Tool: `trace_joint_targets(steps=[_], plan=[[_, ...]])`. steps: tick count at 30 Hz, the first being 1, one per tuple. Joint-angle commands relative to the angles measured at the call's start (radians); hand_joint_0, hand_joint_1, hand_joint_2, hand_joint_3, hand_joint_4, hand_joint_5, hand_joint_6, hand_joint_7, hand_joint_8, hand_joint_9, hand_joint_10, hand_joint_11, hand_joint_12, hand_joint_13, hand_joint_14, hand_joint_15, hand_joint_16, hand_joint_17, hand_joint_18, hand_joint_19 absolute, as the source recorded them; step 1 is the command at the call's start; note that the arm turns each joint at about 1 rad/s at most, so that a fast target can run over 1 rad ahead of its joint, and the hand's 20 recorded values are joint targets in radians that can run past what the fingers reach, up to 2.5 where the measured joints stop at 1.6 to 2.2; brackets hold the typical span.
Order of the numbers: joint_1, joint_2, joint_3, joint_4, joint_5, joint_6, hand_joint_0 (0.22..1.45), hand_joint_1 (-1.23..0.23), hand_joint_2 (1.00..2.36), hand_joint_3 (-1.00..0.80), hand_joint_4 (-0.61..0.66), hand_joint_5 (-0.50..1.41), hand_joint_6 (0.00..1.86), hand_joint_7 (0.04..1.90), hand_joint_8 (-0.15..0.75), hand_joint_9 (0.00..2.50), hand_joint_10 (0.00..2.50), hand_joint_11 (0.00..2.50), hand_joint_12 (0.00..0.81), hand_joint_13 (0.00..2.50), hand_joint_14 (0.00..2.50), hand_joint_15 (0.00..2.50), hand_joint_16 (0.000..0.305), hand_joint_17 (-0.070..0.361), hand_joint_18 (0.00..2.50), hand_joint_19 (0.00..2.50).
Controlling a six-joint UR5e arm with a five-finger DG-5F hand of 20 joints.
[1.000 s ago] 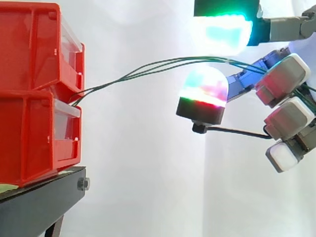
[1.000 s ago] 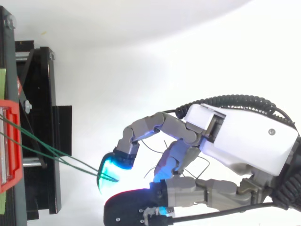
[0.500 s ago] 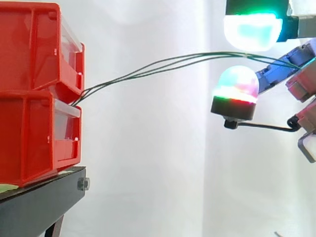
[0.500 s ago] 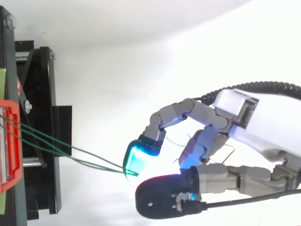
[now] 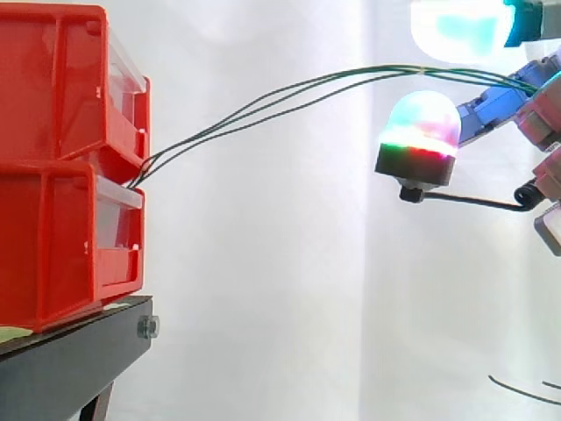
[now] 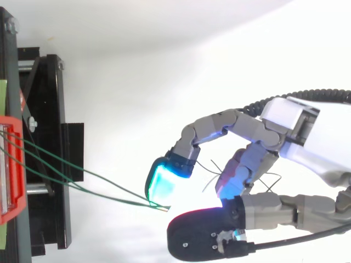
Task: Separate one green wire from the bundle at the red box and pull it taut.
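Observation:
Three thin green wires (image 5: 263, 98) leave the gap between the two stacked red bins (image 5: 61, 96) and rise in a shallow arc to the right. In the top view the green wires (image 6: 82, 179) run from the red bin (image 6: 11, 164) and meet at one point under the cyan-glowing fingertip (image 6: 164, 183). My hand (image 6: 307, 137) comes in from the right with its fingers curled. The wires pass between the upper cyan pad (image 5: 456, 22) and the red-and-green glowing thumb pad (image 5: 423, 127), pinched together as a bundle. Their far ends are hanging below the fingers.
The bins rest on a black stand (image 5: 70, 368) at the left, seen from above as a black frame (image 6: 49, 109). A white curtain hangs behind. The loose ends of the green wires hang at the bottom right of the side view.
My hand has moved right, away from the bins, and a little upward. The green wires have gone with it and now run higher and straighter.

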Motion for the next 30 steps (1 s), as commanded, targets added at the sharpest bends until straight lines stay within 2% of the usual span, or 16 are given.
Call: trace_joint_targets(steps=[1,6,10,15,19,21,26,30], plan=[[-0.001,0.001,0.002,0.000,0.001,0.001,0.58,-0.68,1.01,-0.31,0.05,-0.20,0.87,0.88,0.264,1.42,0.03,0.95,0.343,1.30,0.03,0.86,0.047,0.105,0.83,0.69],[-0.005,0.001,0.015,0.003,0.001,-0.002,0.59,-0.72,1.02,-0.25,0.01,-0.20,0.88,0.89,0.263,1.40,0.03,0.96,0.339,1.30,0.03,0.87,0.047,0.105,0.84,0.68],[-0.005,0.001,0.028,0.003,0.001,-0.007,0.60,-0.74,1.02,-0.28,0.02,-0.20,0.88,0.87,0.259,1.39,0.03,0.95,0.338,1.30,0.03,0.87,0.047,0.105,0.85,0.68],[-0.001,-0.001,0.025,0.026,0.007,-0.033,0.56,-0.69,1.00,-0.50,0.07,-0.20,0.88,0.83,0.267,1.41,0.03,0.95,0.346,1.31,0.03,0.87,0.048,0.107,0.86,0.68],[0.003,-0.001,0.025,0.089,0.011,-0.074,0.54,-0.65,1.00,-0.50,0.08,-0.20,0.88,0.83,0.274,1.42,0.03,0.95,0.350,1.31,0.03,0.87,0.048,0.109,0.87,0.68],[0.004,-0.001,0.025,0.109,0.010,-0.094,0.54,-0.70,1.00,-0.50,0.08,-0.20,0.88,0.85,0.271,1.41,0.03,0.95,0.347,1.31,0.03,0.86,0.048,0.109,0.87,0.67],[0.004,-0.001,0.025,0.110,0.008,-0.094,0.60,-0.79,1.00,-0.50,0.05,-0.20,0.87,0.88,0.255,1.41,0.03,0.96,0.339,1.31,0.03,0.88,0.046,0.104,0.86,0.69],[0.004,-0.001,0.025,0.118,0.008,-0.096,0.62,-0.81,1.01,-0.38,-0.03,-0.20,0.89,0.91,0.254,1.40,0.03,0.97,0.335,1.31,0.03,0.87,0.046,0.103,0.86,0.68]])
